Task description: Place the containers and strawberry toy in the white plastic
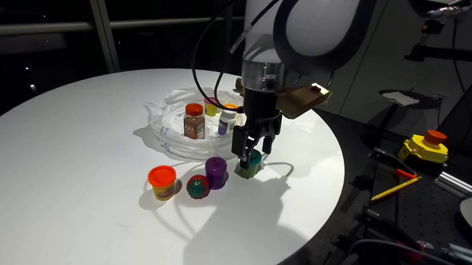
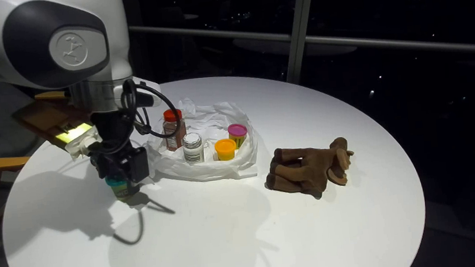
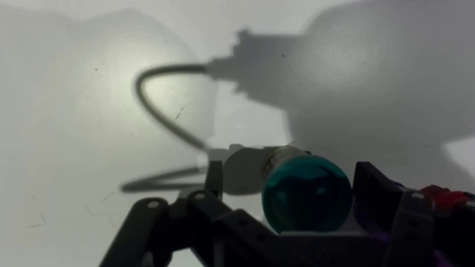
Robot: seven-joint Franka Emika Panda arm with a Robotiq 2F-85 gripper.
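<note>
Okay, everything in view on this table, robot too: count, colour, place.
White plastic bag: one, translucent, on white table.
Red-capped bottle: one, brown, in bag.
White bottle: one, white, in bag.
Orange-lidded cup: one, orange, in bag.
Pink-lidded cup: one, yellow-sided, in bag.
Purple cup: one, purple, outside bag.
Strawberry toy: one, red-green, beside purple cup.
Red-lidded cup: one, yellow-sided, outside bag.
Teal-lidded cup: one, teal, outside bag.
Toy animal: one, brown, lying on table.
Arm: one, white-black, above table.
Gripper: one, black, open around teal-lidded cup.
</note>
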